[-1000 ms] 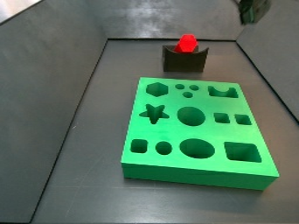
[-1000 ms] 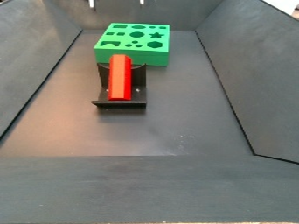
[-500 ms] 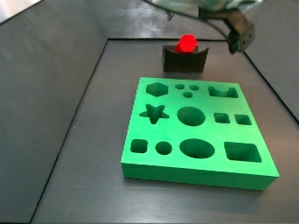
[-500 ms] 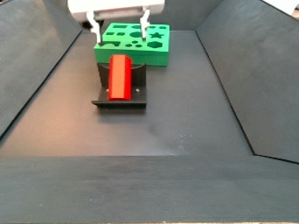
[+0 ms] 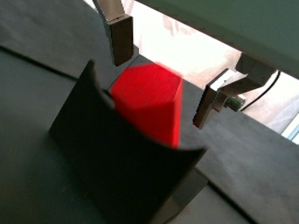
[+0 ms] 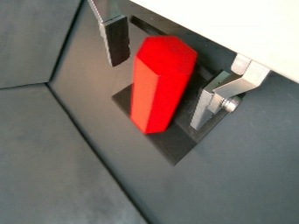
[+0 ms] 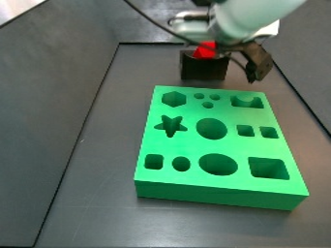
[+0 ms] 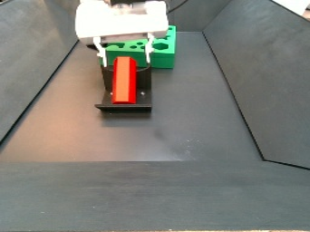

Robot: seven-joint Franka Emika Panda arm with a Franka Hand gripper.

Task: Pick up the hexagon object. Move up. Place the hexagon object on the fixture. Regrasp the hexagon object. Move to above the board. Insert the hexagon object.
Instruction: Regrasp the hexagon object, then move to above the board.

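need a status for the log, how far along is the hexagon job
Done: the hexagon object lies on the fixture. In hand: the regrasp; the gripper is open, its fingers either side of the peg, not visibly touching it. Left: closing on it, moving above the board, and inserting it.

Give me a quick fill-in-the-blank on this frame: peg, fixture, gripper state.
1. The hexagon object lies on the ____.
2. The gripper has its fingers on either side of the peg, with jaws ____.
3. The board is coloured ____.
4. The peg's colour is ____.

Missing words: fixture; open; green; red
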